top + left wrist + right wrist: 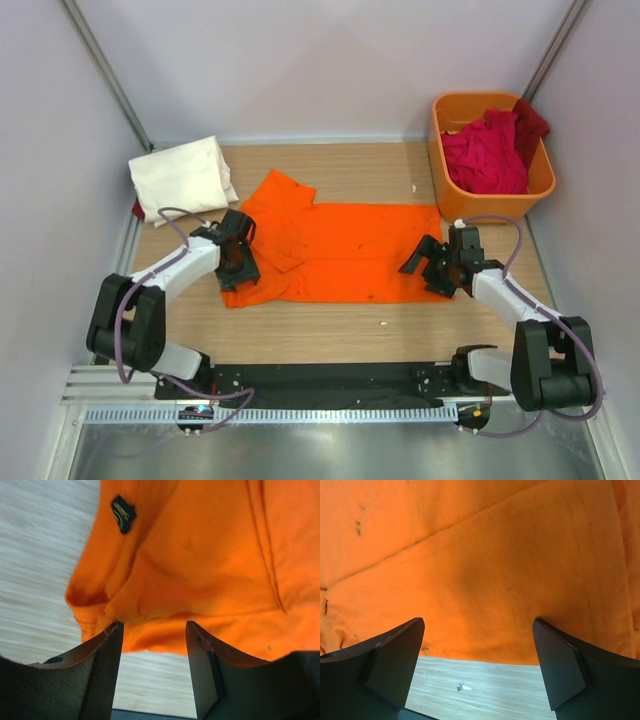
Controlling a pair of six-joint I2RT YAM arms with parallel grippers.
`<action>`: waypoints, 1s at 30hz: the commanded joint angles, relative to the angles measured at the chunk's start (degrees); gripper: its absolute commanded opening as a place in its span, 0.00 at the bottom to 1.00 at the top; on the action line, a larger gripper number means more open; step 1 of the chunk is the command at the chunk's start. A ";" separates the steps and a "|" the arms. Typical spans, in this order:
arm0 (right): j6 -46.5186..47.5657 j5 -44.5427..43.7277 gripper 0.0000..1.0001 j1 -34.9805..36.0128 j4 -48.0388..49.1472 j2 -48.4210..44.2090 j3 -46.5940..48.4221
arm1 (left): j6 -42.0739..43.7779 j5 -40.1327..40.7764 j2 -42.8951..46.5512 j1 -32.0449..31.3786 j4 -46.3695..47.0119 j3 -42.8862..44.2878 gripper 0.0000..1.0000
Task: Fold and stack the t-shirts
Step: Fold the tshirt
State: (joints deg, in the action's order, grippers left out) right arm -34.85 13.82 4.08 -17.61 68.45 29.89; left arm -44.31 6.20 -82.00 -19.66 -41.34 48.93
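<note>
The orange t-shirt (345, 250) is lying partly folded in the middle of the table (330, 325), its collar end pointing to the left and its hem to the right. The cream-white shirt (180, 175) is sitting folded at the back left corner, and the crimson and dark red shirts (487, 158) are waiting bunched up in the tub (437, 160) at the back right.

Both arms are reaching over the near edge of the orange t-shirt, one at each end. The left fingers (102, 675) are standing apart with a clear gap between them. The shirt's near edge is bulging up just at their tips, below the black label (122, 513), and nothing is being pinched yet. The right fingers (395, 660) are spread wide, straddling the hem where the cloth is meeting the bare wood. A small white crumb (465, 687) is lying on the table between them.

By the look of it, the step in hand is taking hold of the near edge of the orange t-shirt for a further fold. The next move is calling for both pairs of fingers to close on the cloth. After that the arms would need to lift together and carry the near edge over toward the far edge, keeping it taut and level.
</note>
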 commanded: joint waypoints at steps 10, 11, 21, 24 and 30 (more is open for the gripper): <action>-6.19 -18.38 0.98 -0.56 -1.81 3.28 -2.03 | 2.92 17.70 -10.55 0.06 0.74 2.14 0.53; -6.89 -19.09 0.98 -0.65 -3.04 3.01 -2.29 | 3.01 18.67 -11.77 -0.11 0.30 2.75 0.52; -13.14 -21.38 1.00 -0.65 -11.30 -6.47 -4.32 | -1.03 23.96 -10.65 -12.14 -10.06 5.48 0.55; -13.31 -20.95 1.00 -0.56 -15.70 -12.00 -3.70 | -3.14 23.69 -7.66 -14.35 -14.81 5.13 0.56; -12.53 -16.38 1.00 1.10 -22.03 -23.86 0.42 | -1.49 18.25 8.67 -16.20 -21.85 8.90 0.62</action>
State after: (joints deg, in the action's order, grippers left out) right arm -47.94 -3.40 4.01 -34.94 48.95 26.52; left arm -45.82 25.58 -81.54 -35.62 -57.21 54.06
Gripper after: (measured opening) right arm 0.996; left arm 0.615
